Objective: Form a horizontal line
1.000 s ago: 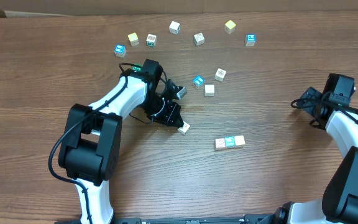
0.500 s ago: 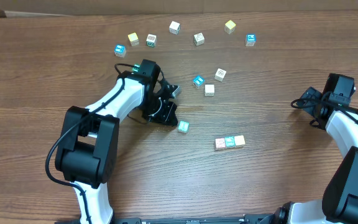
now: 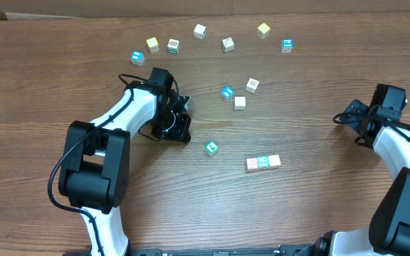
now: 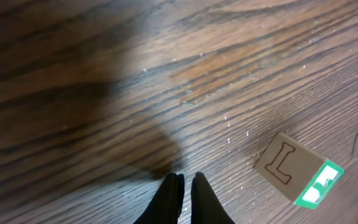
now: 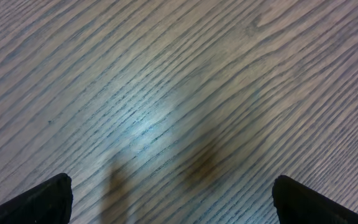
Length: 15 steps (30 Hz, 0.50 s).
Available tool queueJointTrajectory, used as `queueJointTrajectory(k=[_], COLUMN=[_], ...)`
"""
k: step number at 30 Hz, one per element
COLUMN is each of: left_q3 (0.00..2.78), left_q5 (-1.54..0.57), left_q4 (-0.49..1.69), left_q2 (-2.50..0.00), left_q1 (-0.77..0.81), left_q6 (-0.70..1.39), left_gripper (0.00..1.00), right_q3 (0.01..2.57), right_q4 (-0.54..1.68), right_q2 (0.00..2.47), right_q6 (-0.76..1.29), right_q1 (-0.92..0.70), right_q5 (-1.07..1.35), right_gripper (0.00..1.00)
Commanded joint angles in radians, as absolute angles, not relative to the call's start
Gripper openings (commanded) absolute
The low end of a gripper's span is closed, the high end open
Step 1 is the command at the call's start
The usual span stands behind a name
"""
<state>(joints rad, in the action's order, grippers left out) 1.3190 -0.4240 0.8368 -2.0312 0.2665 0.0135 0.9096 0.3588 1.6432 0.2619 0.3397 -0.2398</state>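
While left arm (image 3: 130,110) bends low, left tool (image 4: 187,178) clenched empty | right tool (image 5: 171,186) spread wide, empty

Overhead faces straight down on whole tabletop (image 3: 319,206); wrist cams close, angled down; left, behind left end effector (image 4: 187,186), shares loose cube (image 4: 297,174) with overhead.
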Motion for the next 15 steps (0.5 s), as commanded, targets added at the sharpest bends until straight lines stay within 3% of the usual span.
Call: queueJointTrajectory(k=[1, 15], left_q3=[1.358, 1.381], left_q5=[-0.401, -0.385], left_q4=[0.830, 0.768], left_q2=[-2.040, -2.040], left_q1=[0.290, 0.405], left_q6=[0.064, 0.121], left_gripper=[0.06, 0.07], right_q3=[0.916, 0.916], right_q4=[0.352, 0.352], right_q2=[1.644, 1.644], right_q6=[0.264, 0.264], right_q1=[0.342, 0.342], right_q5=[-0.242, -0.242], right_gripper=[1.00, 1.00])
